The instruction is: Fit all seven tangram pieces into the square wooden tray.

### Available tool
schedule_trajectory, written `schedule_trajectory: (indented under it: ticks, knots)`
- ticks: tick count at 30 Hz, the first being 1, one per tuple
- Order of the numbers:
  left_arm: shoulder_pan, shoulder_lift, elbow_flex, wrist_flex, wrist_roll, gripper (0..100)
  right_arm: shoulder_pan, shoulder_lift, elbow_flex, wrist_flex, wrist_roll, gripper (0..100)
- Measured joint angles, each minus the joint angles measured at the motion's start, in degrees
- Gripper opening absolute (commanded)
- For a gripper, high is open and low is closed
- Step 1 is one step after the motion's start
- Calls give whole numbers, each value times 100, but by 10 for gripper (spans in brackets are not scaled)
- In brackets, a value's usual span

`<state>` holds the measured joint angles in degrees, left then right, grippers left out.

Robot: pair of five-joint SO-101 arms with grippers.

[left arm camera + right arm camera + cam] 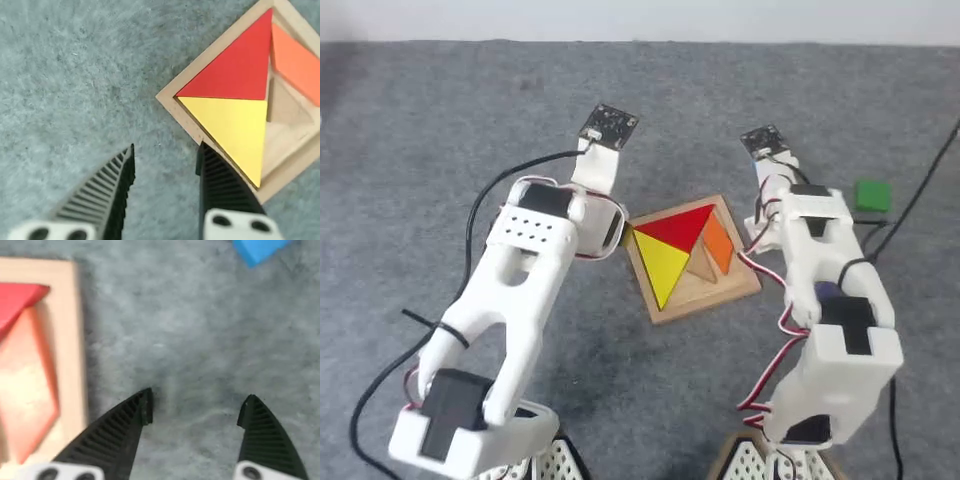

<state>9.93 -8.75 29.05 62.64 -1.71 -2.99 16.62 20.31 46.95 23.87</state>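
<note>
Lying just ahead of the spread fingers of the left gripper [166, 147], the tray [170, 97] holds a red triangle [235, 65], a yellow triangle [235, 125] and an orange piece [300, 65]. Beyond the parted fingers of the right gripper [198, 394] sits a blue piece [257, 249]; a green piece [872, 194] lies outside too. Four pieces seem left to fit.

The tray [710, 301] lies mid-table [420, 150] — pieces [665, 265] in it, a loose piece [872, 194] off to its right.
</note>
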Motion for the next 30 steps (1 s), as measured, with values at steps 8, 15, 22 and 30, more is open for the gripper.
schedule_trajectory:
  ticks: [8,15,22,30]
  knots:
    - [-492,-105,141,-264,360,203,-396,-53,-70,782,-123,292]
    - [-695,-105,211,-352,369,203,-879,-870,914,809,-545,292]
    - [-730,-105,343,-484,598,203,-1046,-1908,1345,721,-1108,292]
    - [-1187,-105,668,-1064,1310,203,-1644,-3253,1538,932,-1829,292]
